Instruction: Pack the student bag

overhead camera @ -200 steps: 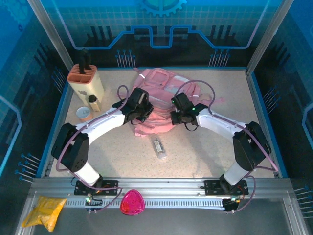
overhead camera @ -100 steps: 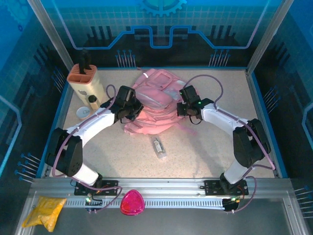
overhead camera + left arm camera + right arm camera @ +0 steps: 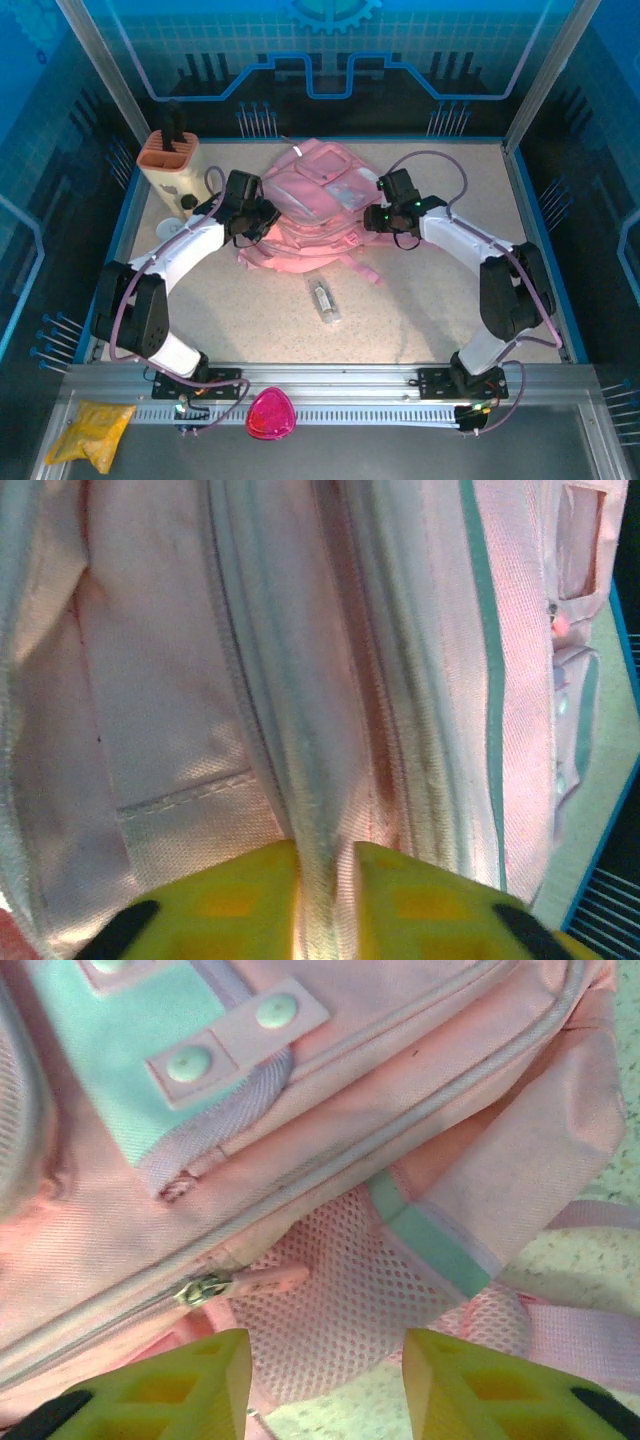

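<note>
Student bag (image 3: 318, 205) lay flat on the surface (image 3: 420, 300) between both arms, left tool (image 3: 325, 880) pinching a fabric fold, right tool (image 3: 322, 1375) open over its mesh pocket, so a careless pull might bunch or drag it.

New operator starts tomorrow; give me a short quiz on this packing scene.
1. True or false: the small clear bottle lies on the soft pink fabric backpack.
2. The right gripper is: A) open, B) shut on a strap, C) shut on the bottle.
3. What stands in the speckled table's far left corner?
Key: 1 false, it lies on the table; 2 A; 3 the beige holder with an orange top.
</note>
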